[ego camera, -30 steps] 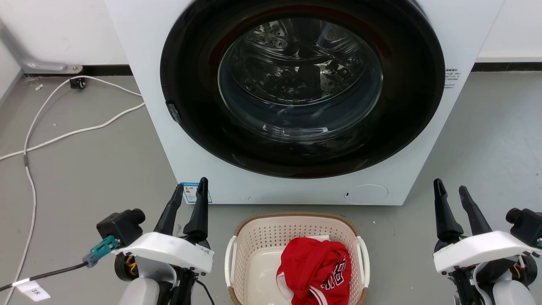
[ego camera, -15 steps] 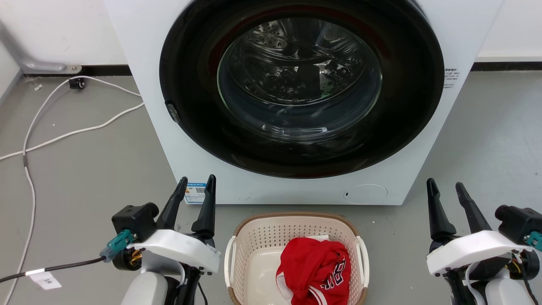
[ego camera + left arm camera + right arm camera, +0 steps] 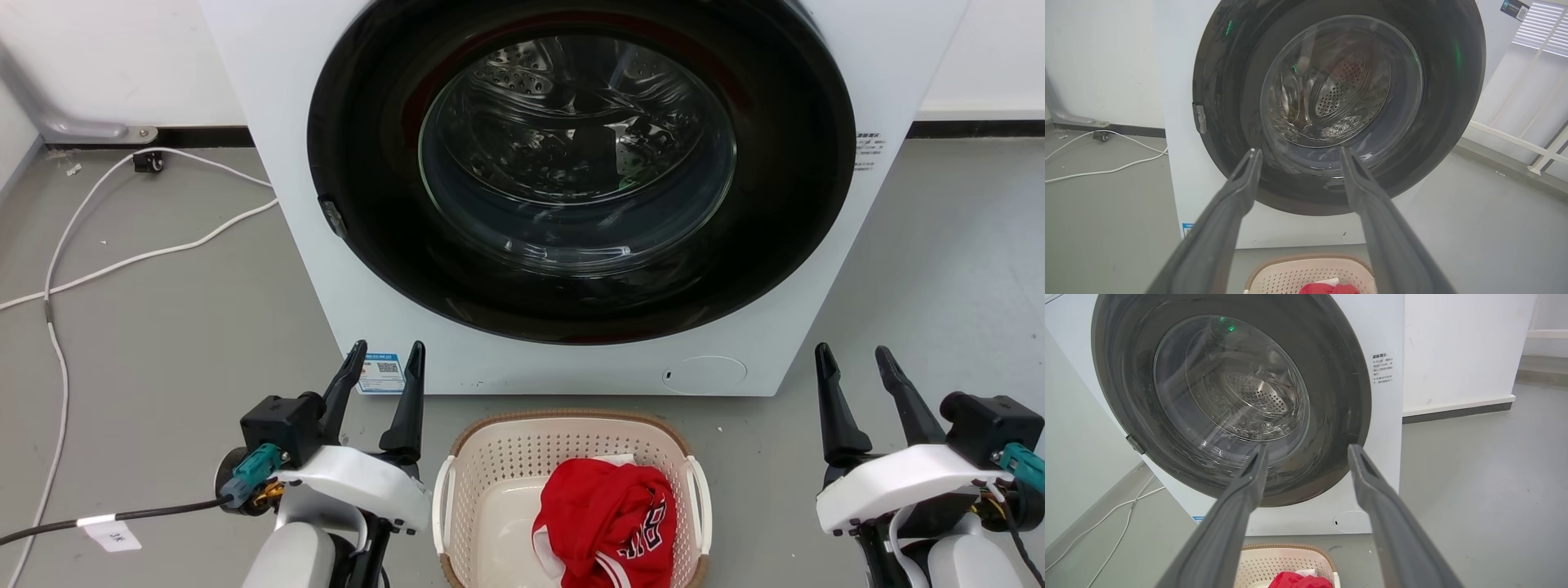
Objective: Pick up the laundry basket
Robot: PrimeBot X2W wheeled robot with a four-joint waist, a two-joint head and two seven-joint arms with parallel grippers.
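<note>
I see laundry basket (image 3: 522,457) at 6 o'clock | my left gripper (image 3: 387,353) 8 o'clock, spread | my right gripper (image 3: 851,353) 4 o'clock, spread

- Two claws: the left claw (image 3: 387,351) and the right claw (image 3: 851,353), each with two dark fingers (image 3: 406,408).
- One washing machine (image 3: 277,245), beyond both claws.
- One laundry basket (image 3: 522,449), between the two claws, with two white handles (image 3: 442,498).
- One red garment (image 3: 604,514), in the basket.
- One blue label (image 3: 382,371), just beyond the left claw's fingertips.
</note>
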